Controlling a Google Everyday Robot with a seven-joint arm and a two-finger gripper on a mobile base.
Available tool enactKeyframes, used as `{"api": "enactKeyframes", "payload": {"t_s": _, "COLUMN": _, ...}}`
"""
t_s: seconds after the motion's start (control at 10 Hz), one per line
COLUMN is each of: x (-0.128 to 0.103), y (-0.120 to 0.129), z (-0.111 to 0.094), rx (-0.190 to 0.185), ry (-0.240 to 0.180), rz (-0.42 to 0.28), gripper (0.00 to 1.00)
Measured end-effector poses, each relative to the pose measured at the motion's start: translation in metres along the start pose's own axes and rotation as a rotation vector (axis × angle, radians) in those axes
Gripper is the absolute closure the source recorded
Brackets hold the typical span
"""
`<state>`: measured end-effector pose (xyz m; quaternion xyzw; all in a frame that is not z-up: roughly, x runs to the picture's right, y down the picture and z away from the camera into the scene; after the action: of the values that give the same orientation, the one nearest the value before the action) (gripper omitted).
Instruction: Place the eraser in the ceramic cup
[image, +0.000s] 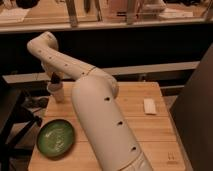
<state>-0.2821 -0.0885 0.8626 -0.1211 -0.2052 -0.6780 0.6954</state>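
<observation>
Above the cylindrical ceramic cup (56, 94), the gripper (54, 78)

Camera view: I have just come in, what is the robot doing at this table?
The robot's arm reaches over the wooden table. Its gripper hangs right above the ceramic cup at the back left of the table, close to the cup's mouth. Whether it holds anything cannot be seen. A green plate lies at the front left, and a small white block lies alone on the right side.
</observation>
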Motion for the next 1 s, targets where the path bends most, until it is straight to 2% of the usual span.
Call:
{"api": "enactKeyframes", "payload": {"t_s": 0.2, "x": -0.008, "y": -0.005, "z": 0.002, "rx": 0.06, "ry": -0.021, "rz": -0.024, "gripper": 1.0}}
{"api": "enactKeyframes", "payload": {"t_s": 0.4, "x": -0.016, "y": -0.009, "z": 0.005, "rx": 0.137, "ry": -0.012, "rz": -0.062, "gripper": 1.0}}
{"api": "enactKeyframes", "payload": {"t_s": 0.5, "x": -0.022, "y": -0.011, "z": 0.007, "rx": 0.193, "ry": 0.033, "rz": -0.095, "gripper": 1.0}}
{"api": "enactKeyframes", "payload": {"t_s": 0.8, "x": -0.03, "y": -0.013, "z": 0.011, "rx": 0.311, "ry": 0.155, "rz": -0.163, "gripper": 1.0}}
{"api": "enactKeyframes", "payload": {"t_s": 1.0, "x": -0.031, "y": -0.017, "z": 0.014, "rx": 0.345, "ry": 0.191, "rz": -0.193, "gripper": 1.0}}
